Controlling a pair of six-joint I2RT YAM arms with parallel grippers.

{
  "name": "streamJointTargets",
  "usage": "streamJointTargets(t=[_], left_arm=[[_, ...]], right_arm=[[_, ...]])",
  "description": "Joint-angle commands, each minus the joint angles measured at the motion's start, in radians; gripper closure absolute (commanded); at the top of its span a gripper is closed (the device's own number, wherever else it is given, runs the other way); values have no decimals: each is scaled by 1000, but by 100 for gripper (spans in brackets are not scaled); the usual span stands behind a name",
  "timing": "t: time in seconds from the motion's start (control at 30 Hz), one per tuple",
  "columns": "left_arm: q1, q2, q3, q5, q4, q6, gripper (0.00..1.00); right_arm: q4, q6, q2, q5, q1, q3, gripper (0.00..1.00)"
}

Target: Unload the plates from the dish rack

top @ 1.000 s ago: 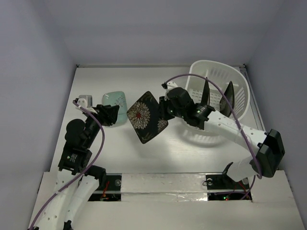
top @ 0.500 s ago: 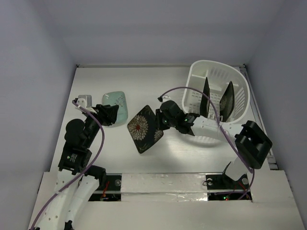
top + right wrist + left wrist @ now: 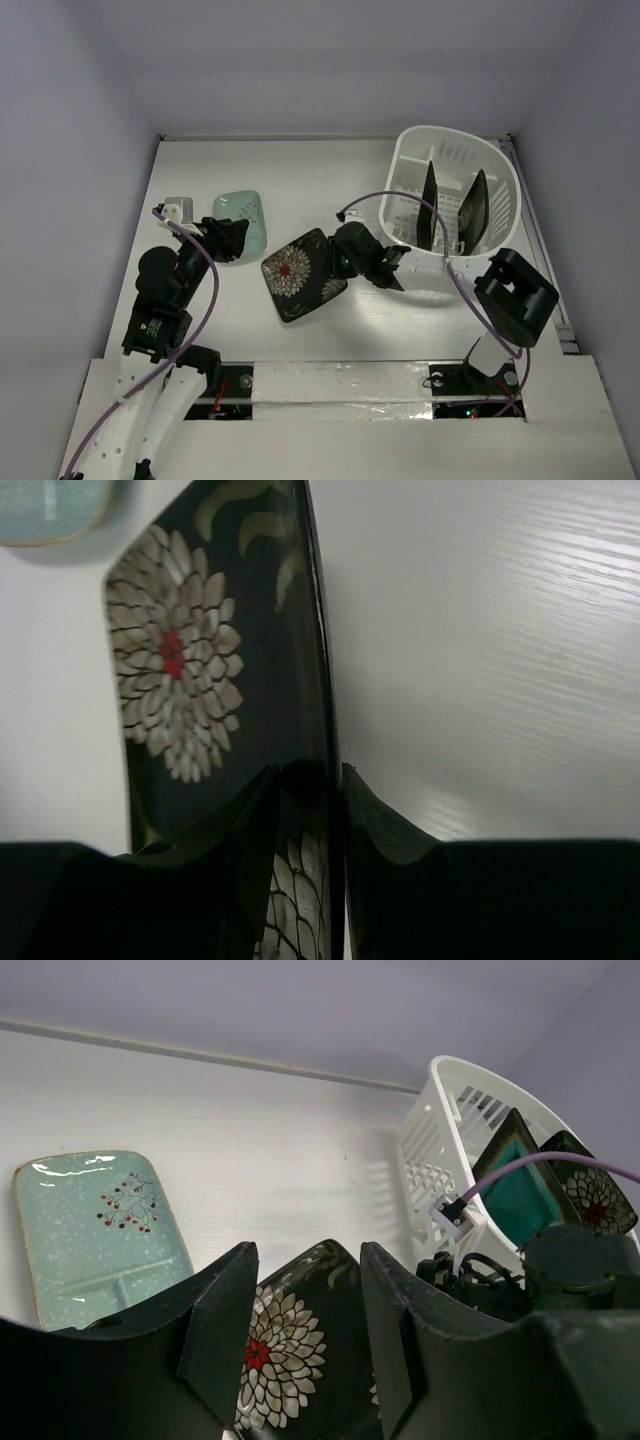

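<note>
Right gripper (image 3: 308,773) straddles the rim of the dark square flower-print plate (image 3: 298,276), central on the white table (image 3: 300,170); I can't tell whether it's pinching. My left gripper (image 3: 305,1252) hangs open, empty.

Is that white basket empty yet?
Not empty: a dark plate and a second plate stand on edge inside the basket.

The white table (image 3: 200,170) bears a mint plate (image 3: 243,222), a flowered plate (image 3: 300,275) (tilted) and the dish rack (image 3: 455,152).
</note>
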Motion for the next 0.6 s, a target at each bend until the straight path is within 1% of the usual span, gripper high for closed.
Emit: streamJointTargets(t=[0.0, 0.13, 0.17, 0.2, 0.23, 0.3, 0.33, 0.4, 0.43, 0.5, 0.57], left_arm=[[4, 2, 15, 16, 37, -2, 58], [4, 1, 15, 14, 35, -3, 58], [4, -1, 15, 16, 35, -3, 58], [4, -2, 15, 16, 35, -3, 58], [4, -1, 17, 16, 35, -2, 58], [4, -2, 17, 16, 35, -2, 58], [4, -2, 17, 16, 35, -2, 58], [4, -4, 17, 17, 37, -3, 58], [4, -5, 17, 19, 35, -3, 58], [4, -7, 15, 19, 35, -3, 58], [4, -8, 17, 16, 35, -3, 58]], right_arm=[[22, -8, 11, 117, 9, -4, 64], [6, -10, 38, 141, 9, -4, 63], [2, -10, 46, 156, 9, 0, 59], [-41, -13, 61, 163, 9, 3, 54], [-47, -14, 67, 166, 9, 6, 51], [-49, -19, 69, 160, 9, 3, 50], [-50, -19, 69, 160, 9, 3, 46], [-58, -27, 57, 158, 9, 8, 43], [-66, -30, 52, 160, 9, 12, 39], [-95, -40, 28, 173, 9, 26, 36], [-139, -59, -9, 189, 35, 55, 32]])
